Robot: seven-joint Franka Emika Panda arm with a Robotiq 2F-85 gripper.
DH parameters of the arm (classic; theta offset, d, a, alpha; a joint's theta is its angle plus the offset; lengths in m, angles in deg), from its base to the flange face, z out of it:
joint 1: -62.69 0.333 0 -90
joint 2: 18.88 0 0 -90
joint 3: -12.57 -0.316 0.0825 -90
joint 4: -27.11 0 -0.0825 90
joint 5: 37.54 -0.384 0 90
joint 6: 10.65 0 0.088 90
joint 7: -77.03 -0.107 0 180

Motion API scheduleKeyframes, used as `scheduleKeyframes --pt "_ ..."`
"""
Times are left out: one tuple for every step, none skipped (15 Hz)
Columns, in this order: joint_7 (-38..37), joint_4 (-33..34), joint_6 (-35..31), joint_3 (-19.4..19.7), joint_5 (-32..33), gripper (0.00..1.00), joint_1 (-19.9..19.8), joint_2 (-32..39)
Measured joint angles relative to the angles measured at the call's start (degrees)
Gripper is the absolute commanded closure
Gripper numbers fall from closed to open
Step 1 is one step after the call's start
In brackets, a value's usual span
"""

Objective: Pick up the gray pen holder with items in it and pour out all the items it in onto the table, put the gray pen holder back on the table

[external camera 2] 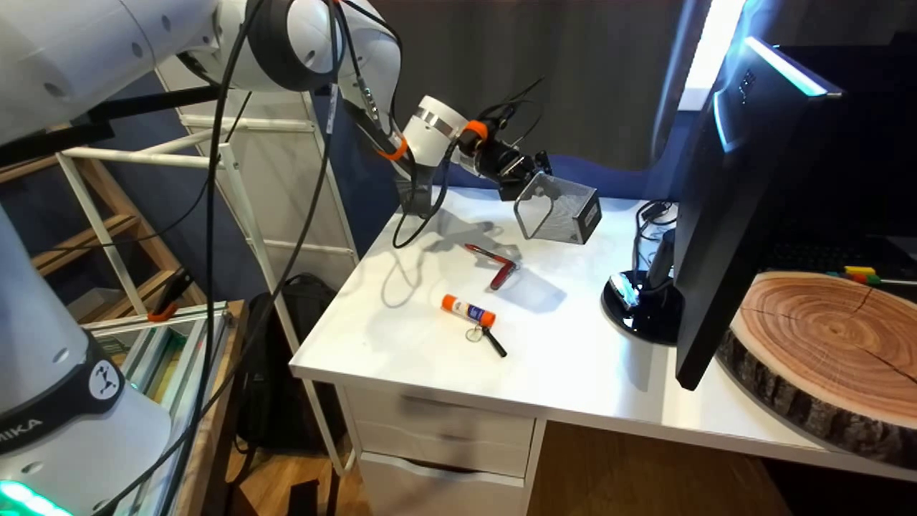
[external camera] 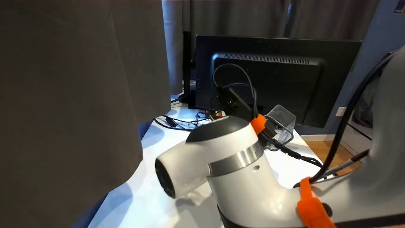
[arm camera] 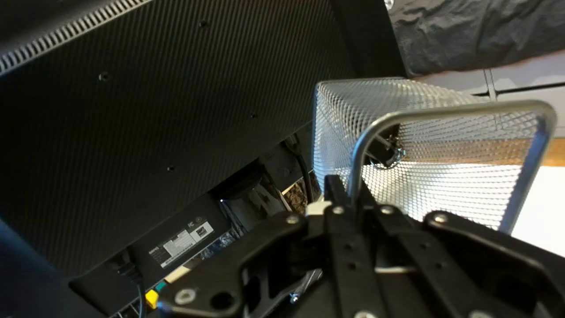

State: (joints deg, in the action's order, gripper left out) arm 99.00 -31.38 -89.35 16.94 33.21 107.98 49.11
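"How does the gripper [arm camera: 351, 190] stand?"

"Clenched on the rim of the gray pen holder [arm camera: 432, 141]. The metal edge runs down between its fingertips in the wrist view, and the black fingers cover the pinch itself."

"Anything else covered?"

"In an exterior view the arm [external camera: 250, 186] hides the fingers and part of the holder. A dark shape [arm camera: 384, 152] shows at the mesh in the wrist view; whether inside or behind, I can't tell."

"So where is the holder from the grip?"

"Just past the fingertips, mostly to their right in the wrist view. In an exterior view it hangs tilted above the table [external camera 2: 587, 358], its mouth turned away from the monitor [external camera 2: 745, 193]."

"And on the tabletop?"

"Slim red items [external camera 2: 503, 274] meeting in a V, then an orange-ended stick [external camera 2: 468, 311] with a small black-handled piece [external camera 2: 494, 342] just beside it."
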Motion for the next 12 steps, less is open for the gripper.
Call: scheduleKeyframes --pt "-1.6 -0.1 -0.1 -0.3 -1.1 0.98 -0.6 -1.3" --pt "-3.0 -0.2 -0.6 -0.7 -2.2 0.98 -1.2 -2.7" --pt "-4.4 -0.6 -1.5 -1.2 -3.4 0.98 -1.9 -4.2" --pt "-5.9 -1.2 -2.5 -1.8 -4.7 0.98 -2.6 -5.9" --pt "-7.5 -1.9 -3.5 -2.4 -6.0 0.98 -3.3 -7.5" --pt "-9.2 -2.8 -4.5 -3.0 -7.4 0.98 -3.9 -9.1" --pt "-10.9 -3.8 -5.5 -3.6 -8.7 0.98 -4.5 -10.6" --pt "-12.9 -5.0 -6.8 -4.2 -10.0 0.98 -5.2 -12.2" --pt "-14.8 -6.3 -8.0 -4.9 -11.3 0.98 -5.8 -13.7" --pt "-16.7 -7.7 -9.4 -5.5 -12.5 0.98 -6.5 -15.3" --pt "-18.7 -9.3 -10.9 -6.1 -13.7 0.98 -7.2 -16.9" --pt "-20.7 -10.9 -12.4 -6.6 -14.8 0.98 -7.9 -18.5"
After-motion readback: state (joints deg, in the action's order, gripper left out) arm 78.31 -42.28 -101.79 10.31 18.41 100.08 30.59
